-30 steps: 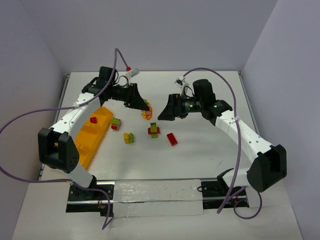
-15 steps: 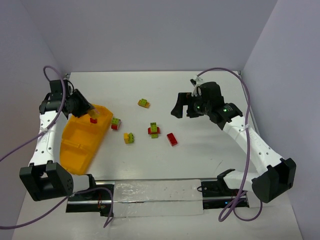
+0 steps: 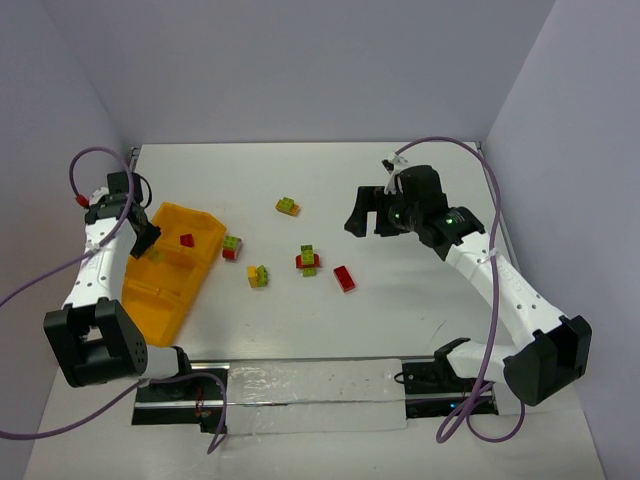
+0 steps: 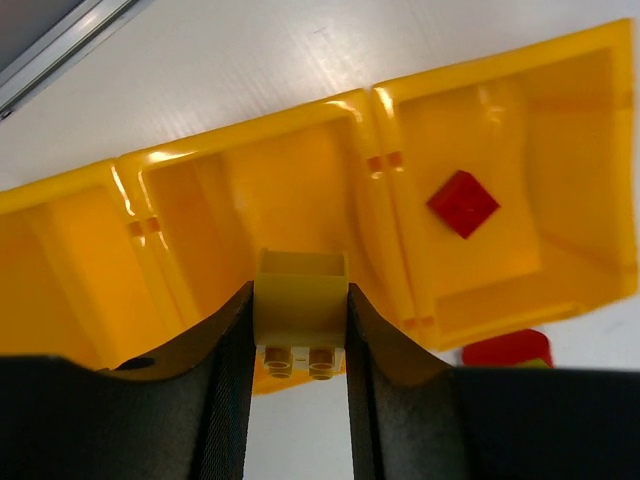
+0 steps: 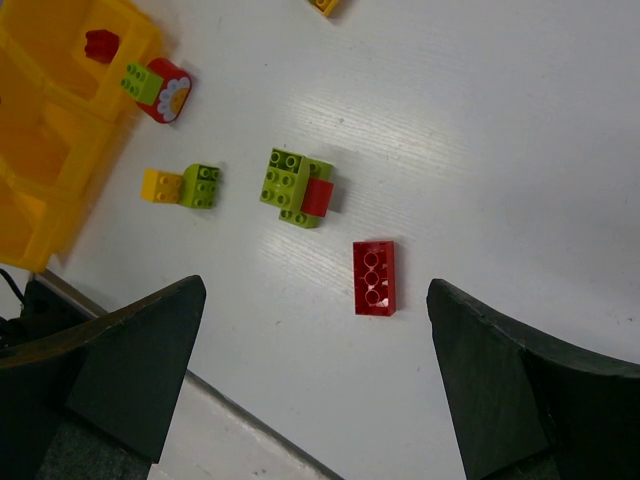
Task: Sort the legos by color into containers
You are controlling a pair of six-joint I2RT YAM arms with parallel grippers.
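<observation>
My left gripper (image 3: 148,246) (image 4: 298,305) is shut on a yellow lego (image 4: 302,292) and holds it above the middle compartment of the orange-yellow tray (image 3: 160,300) (image 4: 390,230). The far compartment holds one red lego (image 3: 186,240) (image 4: 463,203). My right gripper (image 3: 362,216) (image 5: 316,290) is open and empty, raised above the table. Below it lie a red lego (image 3: 344,278) (image 5: 374,277), a green-red clump (image 3: 308,261) (image 5: 298,187) and a yellow-green clump (image 3: 258,276) (image 5: 182,186). Another green-red clump (image 3: 232,247) (image 5: 158,87) lies beside the tray.
A yellow-green clump (image 3: 288,207) lies farther back on the white table. A metal rail (image 4: 60,40) runs along the table's left edge just beyond the tray. Walls close the back and both sides. Purple cables hang from both arms.
My left arm has swung from the table's middle to the tray on the left, carrying the yellow lego. My right arm has drawn back to the right.
</observation>
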